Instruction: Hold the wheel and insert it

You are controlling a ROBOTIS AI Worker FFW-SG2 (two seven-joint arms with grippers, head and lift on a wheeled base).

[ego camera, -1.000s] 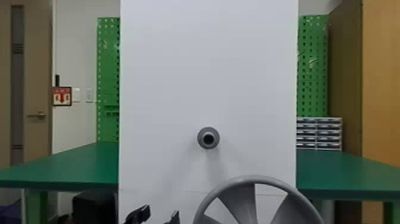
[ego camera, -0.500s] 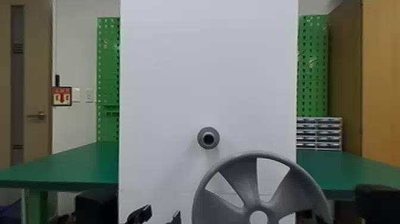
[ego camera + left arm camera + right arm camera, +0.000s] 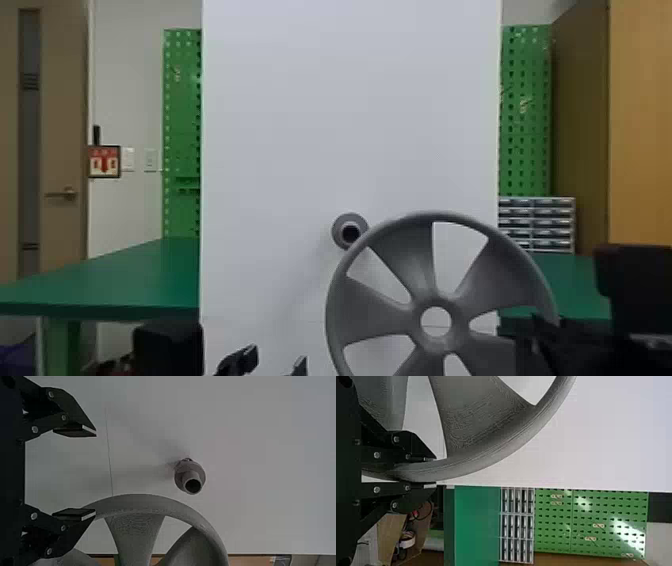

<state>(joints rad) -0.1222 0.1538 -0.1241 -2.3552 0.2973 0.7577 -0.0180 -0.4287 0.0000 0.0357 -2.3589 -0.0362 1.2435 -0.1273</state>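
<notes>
Now the grey spoked wheel [image 3: 380, 312] stands higher than a second ago, its rim pinched by the right gripper [image 3: 435, 472]; the left gripper [image 3: 96, 473] is spread and empty. Its hub [image 3: 418, 326] sits below and right of the peg [image 3: 344, 226], so insertion probably needs more lift and a leftward shift.

A white panel [image 3: 350, 100] stood upright at centre. The green tabletop [image 3: 125, 280] extended on both sides of it. Left side: beige door [image 3: 60, 125] with lever handle [image 3: 67, 194], pale wall [image 3: 127, 75], red-and-white sign [image 3: 104, 167], switch plates [image 3: 150, 160], green pegboard [image 3: 182, 125]. Right side: second pegboard [image 3: 530, 150], drawer unit [image 3: 537, 225] below it, wood-toned cabinet [image 3: 642, 125]. Bright reflections [image 3: 627, 530] marked the right-side pegboard.
</notes>
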